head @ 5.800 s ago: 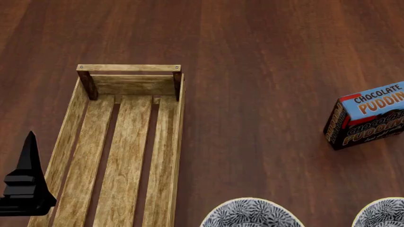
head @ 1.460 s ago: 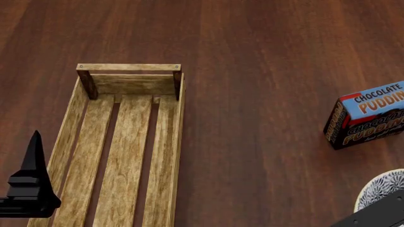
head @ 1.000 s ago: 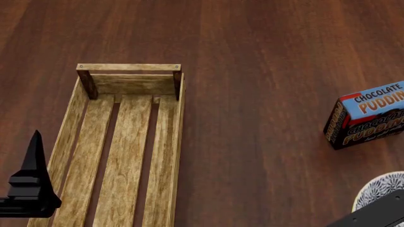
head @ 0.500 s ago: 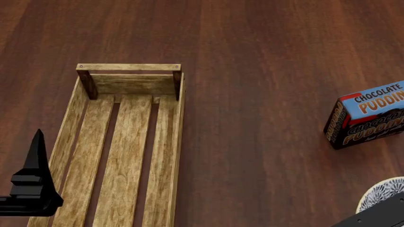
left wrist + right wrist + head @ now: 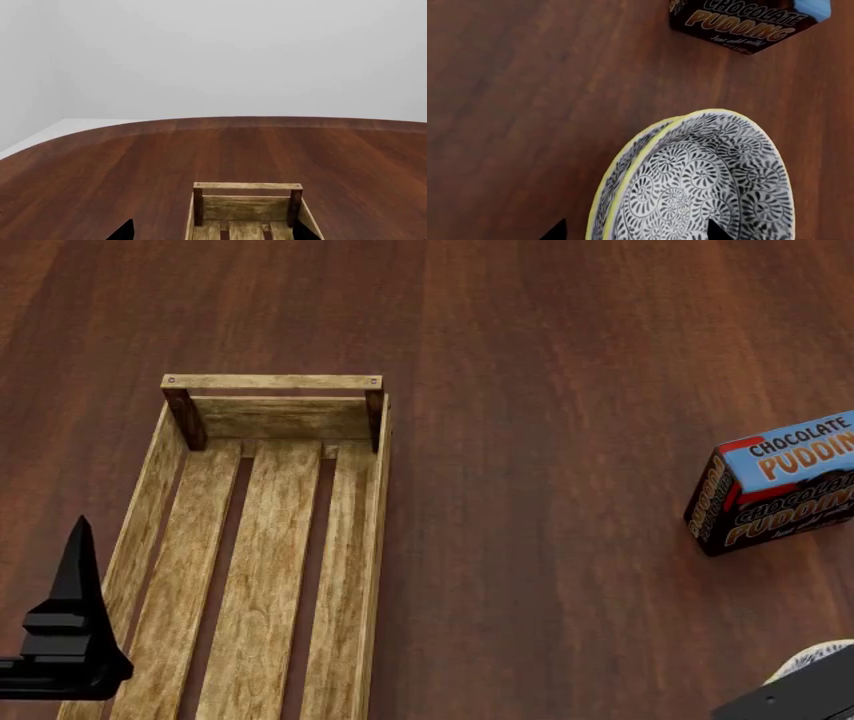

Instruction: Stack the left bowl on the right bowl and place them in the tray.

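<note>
Two black-and-white patterned bowls with yellow rims sit nested on the dark wood table. The upper bowl point(image 5: 700, 185) fills the right wrist view, and the lower bowl's rim point(image 5: 602, 197) shows beside it. My right gripper point(image 5: 635, 231) hangs over them, open, one tip outside the rims and one over the upper bowl's inside. In the head view only a sliver of bowl point(image 5: 809, 657) shows behind the right arm point(image 5: 801, 698). The tray point(image 5: 378, 540) is empty at the left. My left gripper point(image 5: 212, 231) is open over the tray point(image 5: 248, 186), its black finger point(image 5: 76, 570) by the tray's left wall.
A blue and brown chocolate pudding box point(image 5: 774, 485) stands at the right, just beyond the bowls, and also shows in the right wrist view as the pudding box point(image 5: 747, 22). Bare table lies between the tray and the bowls. The table's rounded far edge point(image 5: 220, 119) shows beyond the tray.
The left bowl is gone from the bottom middle of the head view. My right arm has come in at the bottom right and now covers more of the bowls. The left gripper barely moved.
</note>
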